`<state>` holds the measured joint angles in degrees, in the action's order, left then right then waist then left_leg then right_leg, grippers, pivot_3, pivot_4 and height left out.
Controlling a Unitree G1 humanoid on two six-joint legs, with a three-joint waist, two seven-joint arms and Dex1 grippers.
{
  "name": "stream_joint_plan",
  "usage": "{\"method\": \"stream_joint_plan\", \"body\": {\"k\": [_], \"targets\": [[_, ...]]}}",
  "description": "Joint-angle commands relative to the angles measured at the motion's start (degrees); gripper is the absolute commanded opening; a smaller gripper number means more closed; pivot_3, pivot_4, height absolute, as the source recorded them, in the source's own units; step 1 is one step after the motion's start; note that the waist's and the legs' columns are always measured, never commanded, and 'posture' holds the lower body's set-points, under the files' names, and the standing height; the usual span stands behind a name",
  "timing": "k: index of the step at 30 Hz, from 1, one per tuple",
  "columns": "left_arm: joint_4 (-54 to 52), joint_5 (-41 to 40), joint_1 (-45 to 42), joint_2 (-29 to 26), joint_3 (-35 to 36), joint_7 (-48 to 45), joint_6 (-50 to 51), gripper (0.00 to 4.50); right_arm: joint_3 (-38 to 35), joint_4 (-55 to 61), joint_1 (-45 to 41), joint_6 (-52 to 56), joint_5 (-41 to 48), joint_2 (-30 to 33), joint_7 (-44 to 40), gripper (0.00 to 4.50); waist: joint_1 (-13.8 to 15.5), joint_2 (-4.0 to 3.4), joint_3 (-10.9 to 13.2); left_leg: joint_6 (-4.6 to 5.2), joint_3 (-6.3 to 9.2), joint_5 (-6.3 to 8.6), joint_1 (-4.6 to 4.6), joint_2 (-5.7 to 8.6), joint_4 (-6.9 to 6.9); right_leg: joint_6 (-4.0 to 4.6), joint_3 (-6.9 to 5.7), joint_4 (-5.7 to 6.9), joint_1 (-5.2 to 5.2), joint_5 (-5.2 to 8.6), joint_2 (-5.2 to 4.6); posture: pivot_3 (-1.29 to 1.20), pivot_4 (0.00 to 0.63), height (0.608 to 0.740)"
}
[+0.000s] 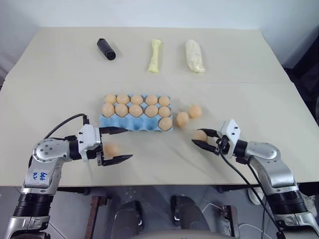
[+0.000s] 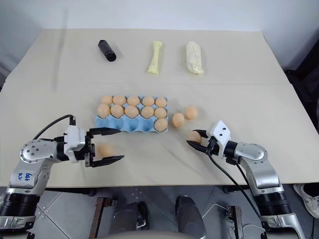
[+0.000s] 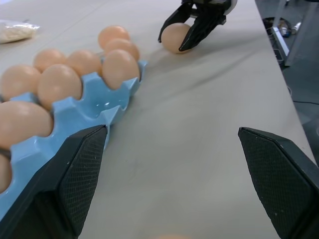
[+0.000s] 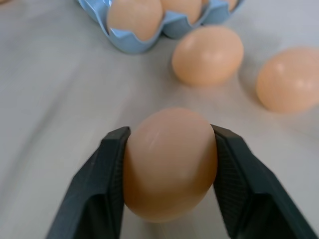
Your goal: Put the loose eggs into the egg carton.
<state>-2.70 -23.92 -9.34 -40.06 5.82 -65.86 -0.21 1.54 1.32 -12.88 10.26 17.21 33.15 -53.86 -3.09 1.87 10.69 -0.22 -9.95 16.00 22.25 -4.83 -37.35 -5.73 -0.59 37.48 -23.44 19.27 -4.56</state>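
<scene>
The light blue egg carton (image 1: 130, 124) lies mid-table with several tan eggs in its cups; its front row is mostly bare. Two loose eggs (image 1: 182, 118) (image 1: 195, 111) rest on the table just right of the carton. My right gripper (image 1: 200, 136) is low over the table, right of them, shut on a third loose egg (image 4: 169, 162), with a finger on each side of it. My left gripper (image 1: 128, 144) stands open in front of the carton's left end. Another loose egg (image 1: 112, 149) lies on the table between the bases of its fingers (image 3: 79, 169).
Along the far side of the table lie a black cylinder (image 1: 106, 49), a pale yellow tube (image 1: 155, 56) and a whitish bag (image 1: 195, 56). The table's front edge (image 1: 159, 185) runs just under both arms.
</scene>
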Motion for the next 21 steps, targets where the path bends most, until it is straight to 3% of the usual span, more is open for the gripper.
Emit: {"method": "stream_joint_plan", "body": {"k": [1, 8, 12, 17, 21], "targets": [[-2.5, -1.8, 0.7, 0.0, 3.5, 2.8, 1.0, 4.50, -0.6, 4.3, -2.4, 0.8, 2.7, -0.7, -0.8, 1.86, 0.0, 0.00, 0.0, 0.00, 0.00, 0.00, 0.00, 0.00, 0.01, 0.00, 0.00, 0.00, 0.00, 0.00, 0.00, 0.00, 0.150, 0.740], [1.0, -3.5, 4.9, -0.6, 11.6, 7.0, 2.9, 4.50, 7.0, 9.0, -15.1, 9.1, 2.2, -9.7, 4.9, 1.86, -1.0, -0.01, 0.0, -0.17, 0.05, -0.07, -0.02, -0.34, 0.01, 0.22, -0.05, 0.06, -0.06, -0.11, -0.01, 0.00, 0.150, 0.740], [0.9, -3.2, 6.8, -1.0, 13.5, 7.8, 2.9, 4.50, 13.9, -1.1, -23.2, 5.1, -4.7, -17.6, 7.9, 1.86, -1.5, 0.00, 0.0, -0.34, 0.11, -0.16, 0.04, -0.44, 0.10, 0.41, -0.23, 0.09, -0.18, -0.13, 0.02, 0.00, 0.150, 0.740], [-1.6, -3.4, 8.2, -0.5, 13.8, 9.3, 3.2, 4.50, 14.6, -9.5, -25.9, 0.2, -7.1, -20.6, 7.5, 1.86, -1.1, 0.00, 0.0, -0.56, 0.16, -0.28, 0.17, -0.29, 0.12, 0.37, -0.51, 0.08, -0.21, -0.14, -0.01, 0.00, 0.150, 0.740], [-3.4, -3.8, 9.5, -0.4, 14.1, 10.3, 3.7, 4.50, 15.1, -10.8, -25.7, -1.0, -7.2, -21.5, 6.4, 3.19, -1.5, 0.00, 0.0, -0.42, 0.00, -0.15, 0.19, -0.26, 0.13, 0.32, -0.65, -0.03, -0.22, -0.16, -0.10, 0.00, 0.150, 0.740]]}}
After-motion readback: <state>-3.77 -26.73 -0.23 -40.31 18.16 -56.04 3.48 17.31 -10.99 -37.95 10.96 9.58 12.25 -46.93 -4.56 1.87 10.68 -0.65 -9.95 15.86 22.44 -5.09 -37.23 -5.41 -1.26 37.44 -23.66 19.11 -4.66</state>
